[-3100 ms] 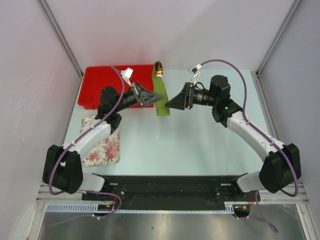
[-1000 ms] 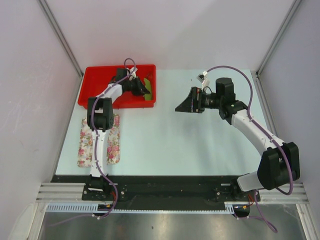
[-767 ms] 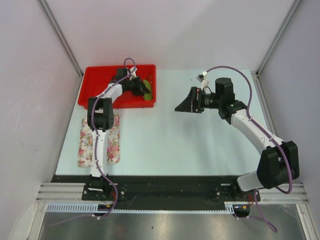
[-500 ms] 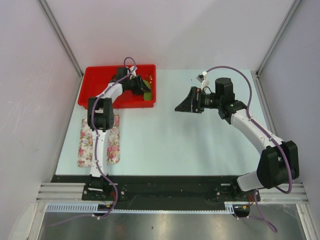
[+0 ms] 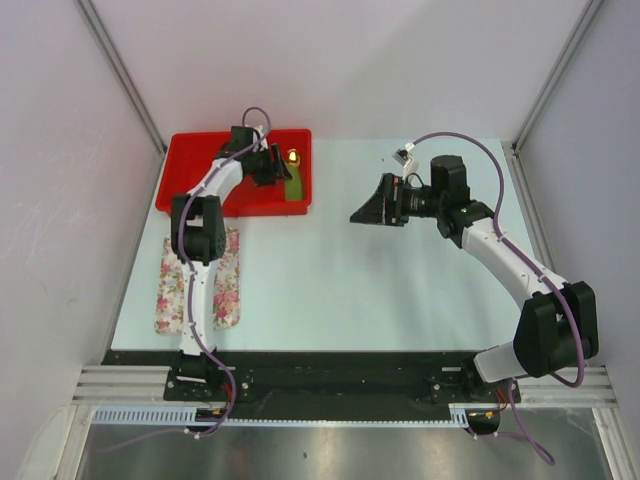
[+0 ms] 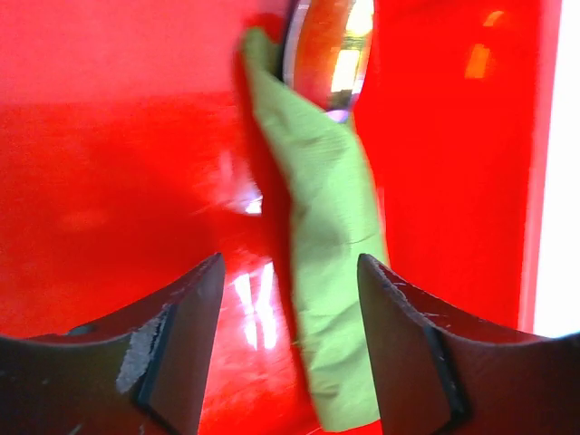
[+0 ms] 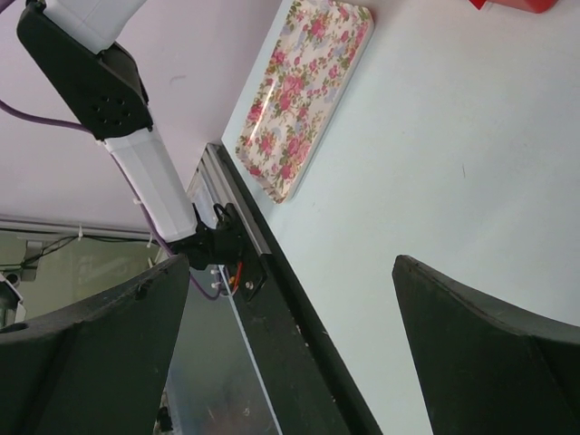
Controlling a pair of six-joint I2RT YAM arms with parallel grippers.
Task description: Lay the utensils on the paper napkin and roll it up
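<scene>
The paper napkin (image 5: 294, 186) is a narrow olive-green roll lying on the floor of the red tray (image 5: 195, 180), by its right wall. A utensil's shiny golden-orange end (image 5: 292, 157) sticks out of the roll's far end. My left gripper (image 5: 278, 165) hovers over the tray, open. In the left wrist view the napkin roll (image 6: 331, 236) lies between the spread fingers of the left gripper (image 6: 288, 267), nearer the right one, with the golden end (image 6: 331, 41) beyond it. My right gripper (image 5: 358, 213) hangs open and holds nothing over the table's middle. A pink-purple utensil does not show.
A floral-patterned pink and white tray (image 5: 195, 285) lies at the table's left, in front of the red tray; the right wrist view shows the floral tray (image 7: 304, 91) too, beside the black front rail (image 7: 272, 290). Grey walls enclose the pale table (image 5: 400, 290).
The left jaws have spread apart and let go of the green roll, which now lies in the red tray. The left gripper drew back a little, uncovering the golden end. The right arm moved down and aside a little.
</scene>
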